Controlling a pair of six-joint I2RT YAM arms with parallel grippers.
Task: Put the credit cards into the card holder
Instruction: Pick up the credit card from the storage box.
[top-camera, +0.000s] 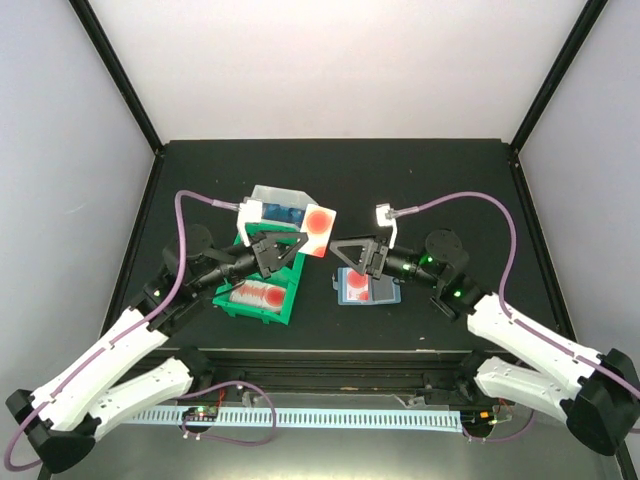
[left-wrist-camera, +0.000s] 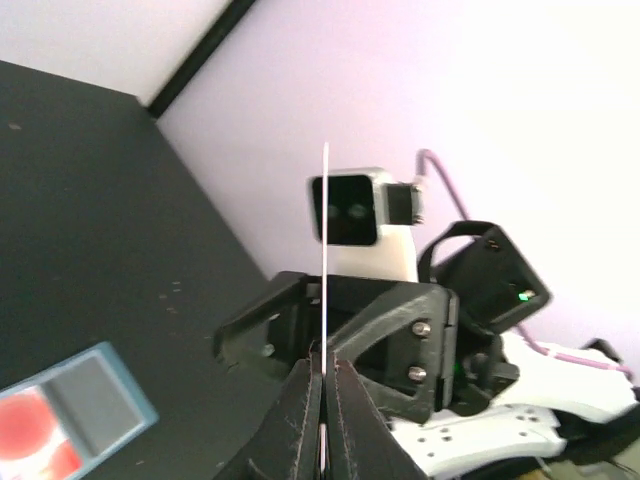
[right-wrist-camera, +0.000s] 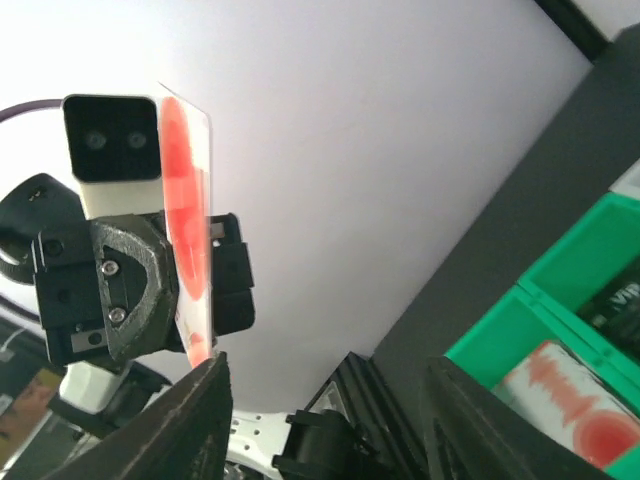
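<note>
Pinched a red-and-white credit card (top-camera: 318, 228) tight in the left hand (left-wrist-camera: 325, 380), up off the tabletop (top-camera: 450, 180), with the card holder (top-camera: 365, 290) lying flat near the right hand (right-wrist-camera: 325, 370), fingers wide apart; probably needed a slow, level slide into the holder.

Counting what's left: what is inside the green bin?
Red-and-white cards lie in the near compartment of the green bin. The far compartment is mostly covered by the left hand from above; the right wrist view shows only something black there.
</note>
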